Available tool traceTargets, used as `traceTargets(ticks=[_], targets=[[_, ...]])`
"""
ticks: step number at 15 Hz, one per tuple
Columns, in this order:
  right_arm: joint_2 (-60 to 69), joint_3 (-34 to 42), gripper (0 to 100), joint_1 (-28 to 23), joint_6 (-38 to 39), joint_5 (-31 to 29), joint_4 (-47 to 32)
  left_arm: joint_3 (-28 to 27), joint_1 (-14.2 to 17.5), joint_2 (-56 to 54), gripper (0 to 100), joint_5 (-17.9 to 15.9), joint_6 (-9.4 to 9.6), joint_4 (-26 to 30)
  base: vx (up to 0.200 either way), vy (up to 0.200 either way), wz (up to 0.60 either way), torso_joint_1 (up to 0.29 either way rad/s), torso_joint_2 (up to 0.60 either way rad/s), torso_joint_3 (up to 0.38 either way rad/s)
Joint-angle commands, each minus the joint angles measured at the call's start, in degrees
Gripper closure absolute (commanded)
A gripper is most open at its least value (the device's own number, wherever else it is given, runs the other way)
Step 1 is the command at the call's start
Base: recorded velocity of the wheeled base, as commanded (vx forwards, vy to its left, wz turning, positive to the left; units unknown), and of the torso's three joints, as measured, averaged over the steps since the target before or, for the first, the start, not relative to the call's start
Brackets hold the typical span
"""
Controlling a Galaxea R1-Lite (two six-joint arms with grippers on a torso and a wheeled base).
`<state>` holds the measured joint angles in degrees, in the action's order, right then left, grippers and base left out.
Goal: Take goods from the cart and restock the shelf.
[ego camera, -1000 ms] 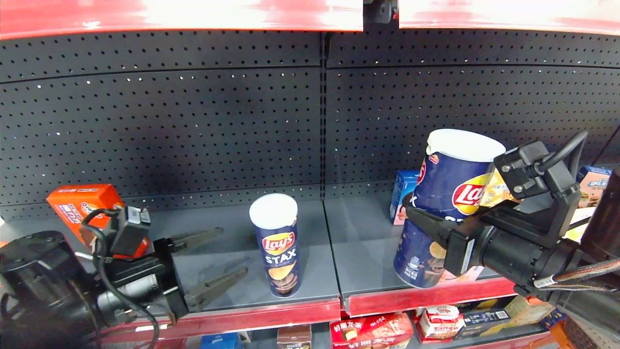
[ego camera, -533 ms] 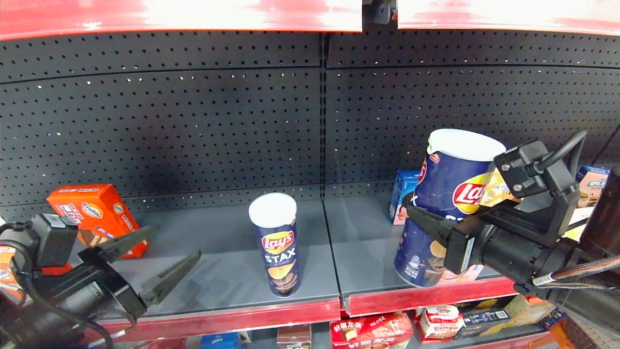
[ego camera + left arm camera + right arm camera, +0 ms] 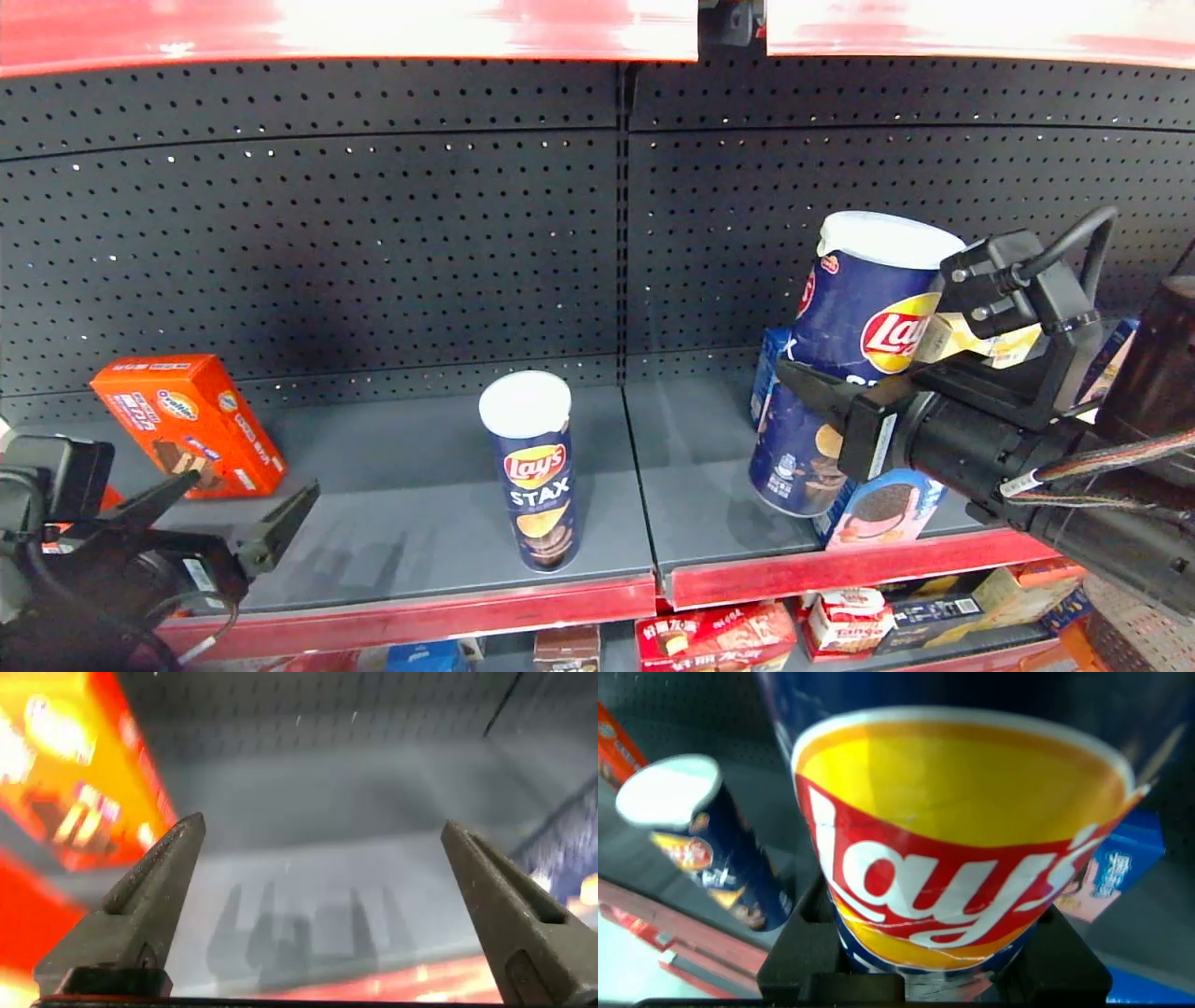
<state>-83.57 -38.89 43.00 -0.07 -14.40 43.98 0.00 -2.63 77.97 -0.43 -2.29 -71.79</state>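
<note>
Chips can (image 3: 864, 317) sits clamped in the right gripper (image 3: 826, 397), tilted, over the shelf's (image 3: 709, 485) right bay. Left gripper (image 3: 245, 499) hangs spread wide and empty near the orange box (image 3: 187, 420).

The grey shelf (image 3: 420, 504) bears an orange box (image 3: 187, 425) left, an upright chip can (image 3: 535, 471) midway, a blue box (image 3: 882, 509) right.

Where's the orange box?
In the head view, the orange box sits at the left end of the shelf, left of the standing chip can, just beyond the left gripper.
</note>
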Motion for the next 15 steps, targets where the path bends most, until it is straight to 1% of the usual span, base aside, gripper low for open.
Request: traceTargets(ticks=[1, 2, 3, 5, 9, 11, 12, 13, 14, 15], targets=[[-2.5, -2.8, 100, -0.4, -0.1, -0.2, -0.1, -0.2, -0.4, -19.7, 0, 3.2, -0.08, 16.9, 0.0, 0.0, 0.0, 0.0, 0.0, 0.0], [-3.7, -4.0, 100, -0.4, -0.1, -0.5, 0.0, -0.3, -0.3, -24.4, 0, 3.4, -0.17, 22.1, 0.0, 0.0, 0.0, 0.0, 0.0, 0.0], [-6.2, -6.5, 100, -0.4, -0.1, -0.9, 0.0, -0.6, -0.3, -31.8, 0, 3.4, -0.26, 30.0, 0.0, 0.0, 0.0, 0.0, 0.0, 0.0], [-10.6, -10.3, 100, -0.5, 0.3, -1.0, 0.1, -0.9, -0.1, -42.0, 0, 4.0, -0.34, 39.9, 0.0, 0.0, 0.0, 0.0, 0.0, 0.0], [-16.3, -14.1, 100, -2.1, 0.2, -0.6, 3.2, -1.2, 0.1, -59.0, 0, 4.5, -0.34, 55.6, 0.0, 0.0, 0.0, 0.0, 0.0, 0.0], [-18.4, -15.3, 100, -2.7, 0.2, 0.1, 3.5, -1.3, 0.3, -64.0, 0, 4.7, -0.43, 61.3, 0.0, 0.0, 0.0, 0.0, 0.0, 0.0], [-19.2, -15.7, 100, -2.9, 0.2, 0.1, 3.8, -1.0, 0.5, -65.8, 0, 5.2, -0.34, 62.6, 0.0, 0.0, 0.0, 0.0, 0.0, 0.0], [-20.8, -16.6, 100, -3.1, 0.2, 1.1, 4.9, 0.0, 0.4, -72.5, 0, 6.8, -0.34, 66.9, 0.0, 0.0, 0.0, 0.0, 0.0, 0.0], [-21.8, -17.3, 100, -3.2, 0.1, 1.9, 5.4, -0.5, 0.9, -75.8, 0, 7.7, -0.52, 70.2, 0.0, 0.0, 0.0, 0.0, 0.0, 0.0], [-22.3, -17.5, 100, -3.2, 0.0, 2.0, 5.4, -1.0, 1.8, -76.3, 0, 8.1, -0.52, 70.7, 0.0, 0.0, 0.0, 0.0, 0.0, 0.0]])
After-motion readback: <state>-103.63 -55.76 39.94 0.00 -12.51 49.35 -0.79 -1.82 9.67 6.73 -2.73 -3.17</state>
